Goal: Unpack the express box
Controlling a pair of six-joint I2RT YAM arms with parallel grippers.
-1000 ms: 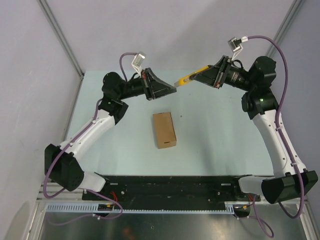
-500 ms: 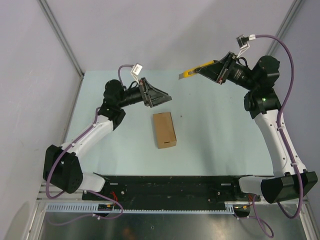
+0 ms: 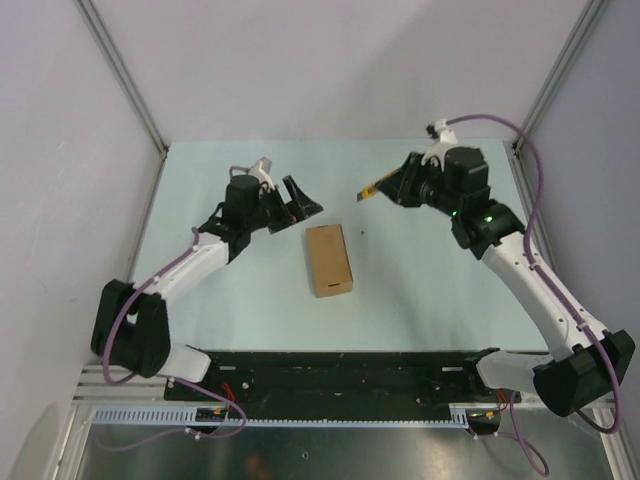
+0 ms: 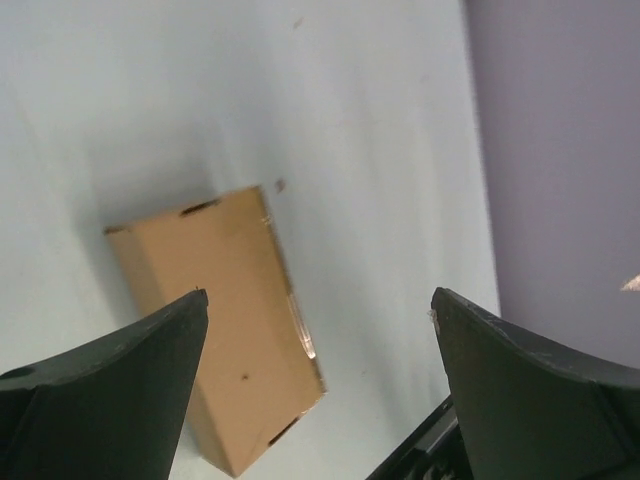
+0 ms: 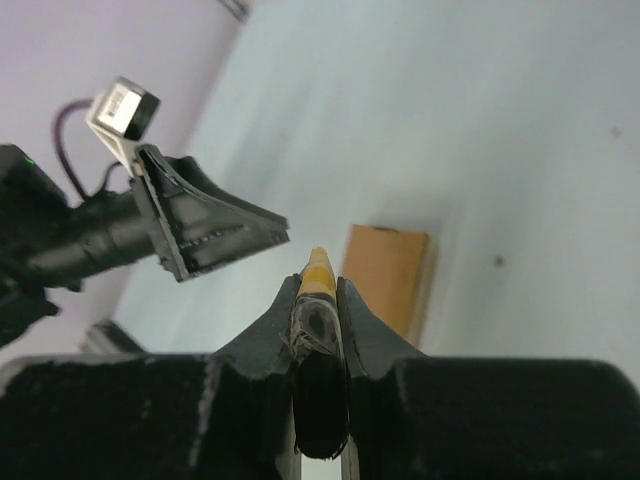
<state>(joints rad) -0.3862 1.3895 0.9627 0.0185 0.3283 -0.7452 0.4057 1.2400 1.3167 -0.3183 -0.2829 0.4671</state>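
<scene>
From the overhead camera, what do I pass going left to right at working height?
left gripper, open → express box, lying flat, lid shut → utility knife, its tip pointing left → right gripper, shut on the utility knife

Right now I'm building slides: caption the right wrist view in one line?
Right hand clamps a yellow-and-black utility knife, pointed toward the express box and the open left hand.

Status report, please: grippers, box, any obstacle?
Left gripper open, clear of box. Right gripper shut on knife. Box closed, flat on table. No obstacle seen.
</scene>
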